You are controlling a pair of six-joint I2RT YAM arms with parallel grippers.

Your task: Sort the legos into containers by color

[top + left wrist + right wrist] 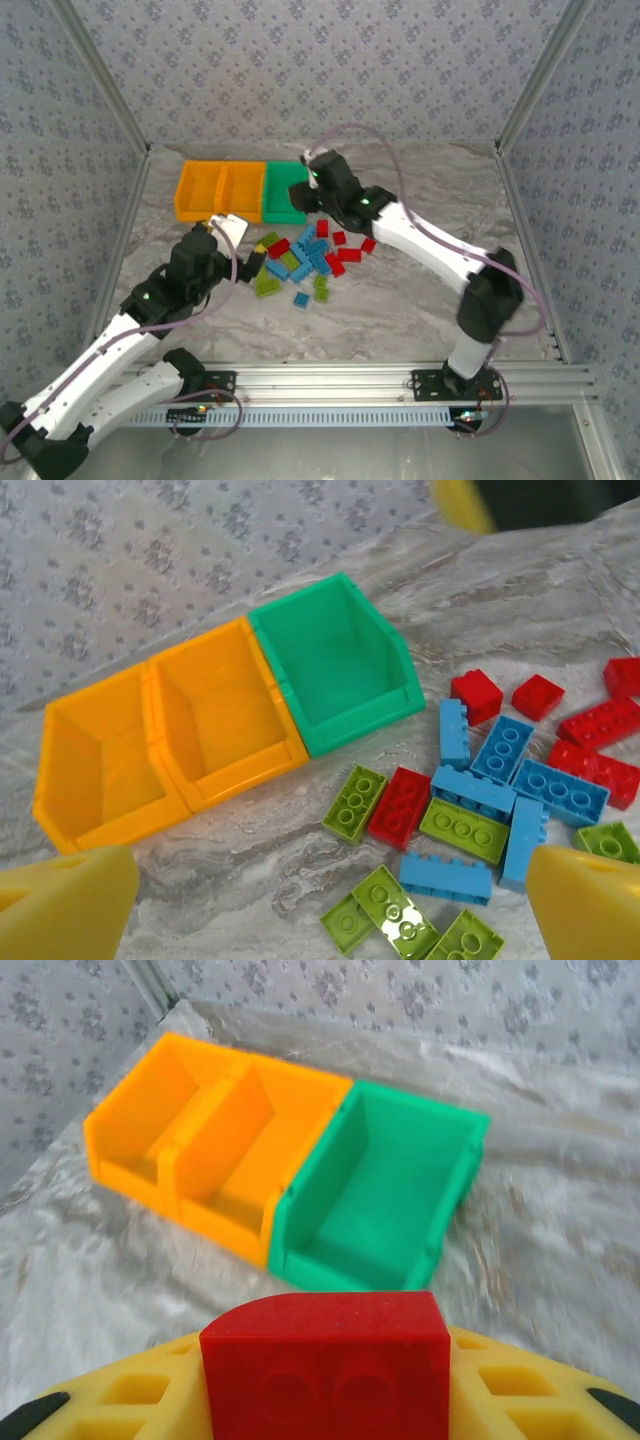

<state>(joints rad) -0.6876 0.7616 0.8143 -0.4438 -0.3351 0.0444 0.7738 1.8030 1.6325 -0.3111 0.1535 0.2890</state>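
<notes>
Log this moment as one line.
left gripper open by lego pile | right gripper shut on red brick, near empty green bin | orange bins empty

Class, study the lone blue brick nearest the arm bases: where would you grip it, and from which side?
Across its two side walls, from straight above: the blue brick lies flat, apart from the pile, so jaws likely fit beside it.

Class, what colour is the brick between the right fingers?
Red; the brick shows best in the right wrist view.

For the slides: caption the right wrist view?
Right gripper grips a red lego, facing three empty bins: two orange, one green.
</notes>
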